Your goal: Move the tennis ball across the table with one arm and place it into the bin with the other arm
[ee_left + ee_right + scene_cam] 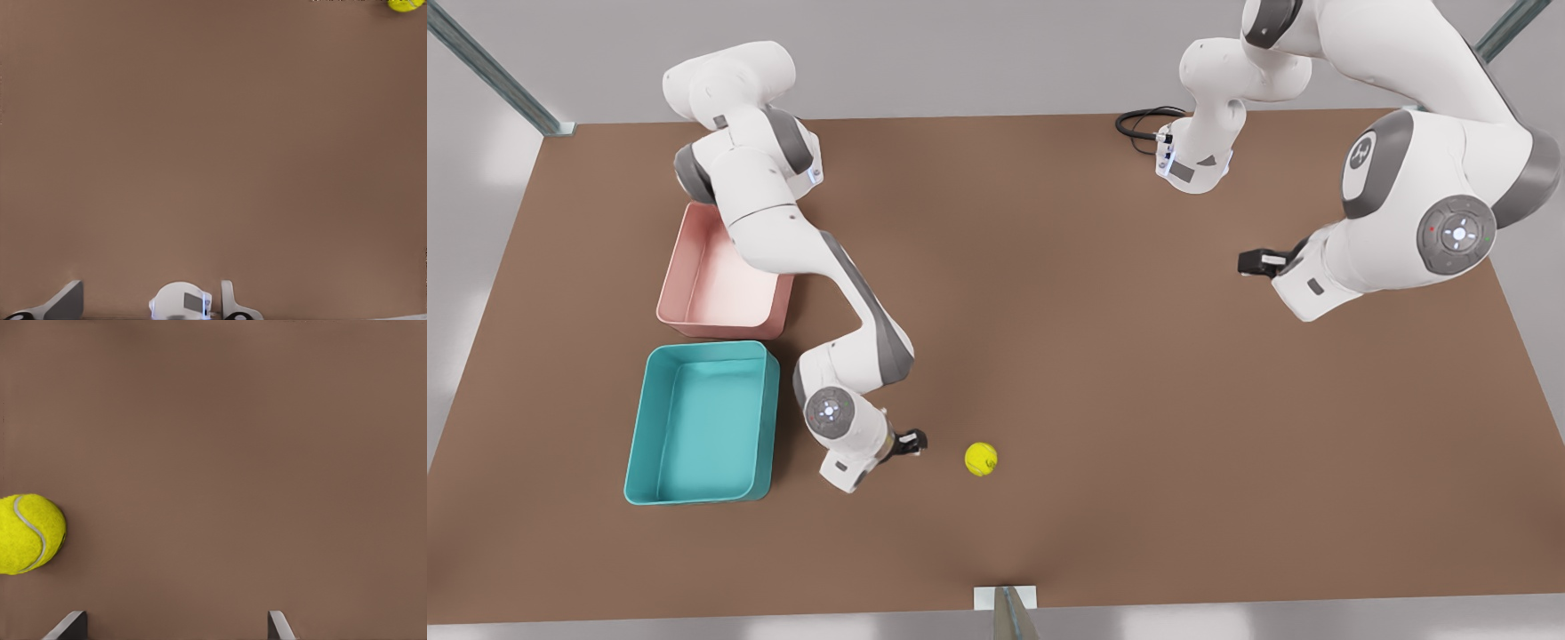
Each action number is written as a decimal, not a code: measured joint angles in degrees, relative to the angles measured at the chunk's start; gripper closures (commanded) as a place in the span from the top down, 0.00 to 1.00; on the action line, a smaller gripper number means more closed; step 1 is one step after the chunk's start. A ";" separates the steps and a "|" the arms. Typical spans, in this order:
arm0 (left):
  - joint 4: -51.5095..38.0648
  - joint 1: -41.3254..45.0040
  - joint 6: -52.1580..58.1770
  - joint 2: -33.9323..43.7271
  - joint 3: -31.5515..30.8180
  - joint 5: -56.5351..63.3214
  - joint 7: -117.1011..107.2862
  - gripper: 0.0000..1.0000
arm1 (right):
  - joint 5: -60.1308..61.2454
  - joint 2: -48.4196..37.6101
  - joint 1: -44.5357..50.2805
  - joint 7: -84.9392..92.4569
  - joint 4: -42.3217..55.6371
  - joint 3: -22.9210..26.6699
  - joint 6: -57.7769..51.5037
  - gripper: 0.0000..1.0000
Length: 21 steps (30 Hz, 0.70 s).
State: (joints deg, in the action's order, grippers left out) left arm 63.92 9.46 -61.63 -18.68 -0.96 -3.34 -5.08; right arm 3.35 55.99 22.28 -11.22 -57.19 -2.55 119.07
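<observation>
The tennis ball [981, 459] lies on the bare brown table [1103, 356], toward the near edge in the front view and a little to the front view's left of centre. It touches neither gripper. In the right wrist view the ball [30, 534] appears large and close, its pale curved seam visible, resting on the table [233, 453] off to one side of the fingertips [70, 625]; the two tips stand well apart with nothing between them, so the right gripper [175, 628] is released.

In the front view the right gripper [911, 441] is near the ball, on its side toward the front view's left, at the end of the arm that reaches down from the far left corner. Beyond that arm's wrist, further to the front view's left, stands the teal bin [645, 444], and behind it, nearly touching, the pale pink tray [680, 276], partly covered by the arm.

The left gripper [1254, 261] hangs over the table at the front view's right, well apart from the ball. In the left wrist view its fingertips [67, 300] are spread apart over bare table [200, 147] and grasp nothing; the left gripper [150, 303] is released, and the ball [407, 5] shows far off at the frame's edge. This arm waits.
</observation>
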 measured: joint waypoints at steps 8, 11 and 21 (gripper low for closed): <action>0.60 -0.21 0.32 -0.11 0.00 -0.02 -8.26 1.00 | 0.08 -1.00 6.66 -11.14 -0.01 0.35 7.90 1.00; 1.03 -0.43 0.38 -0.06 0.00 -0.06 -10.51 1.00 | -0.09 1.47 7.43 -14.21 1.23 0.55 12.10 1.00; 1.14 -0.67 0.40 -0.06 0.01 -0.11 -15.74 1.00 | -0.45 6.55 9.06 -20.37 2.92 1.23 22.35 1.00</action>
State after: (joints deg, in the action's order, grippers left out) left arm 65.06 8.79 -61.23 -18.74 -0.95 -3.45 -20.81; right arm 2.90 62.54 31.33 -31.59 -54.27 -1.31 141.42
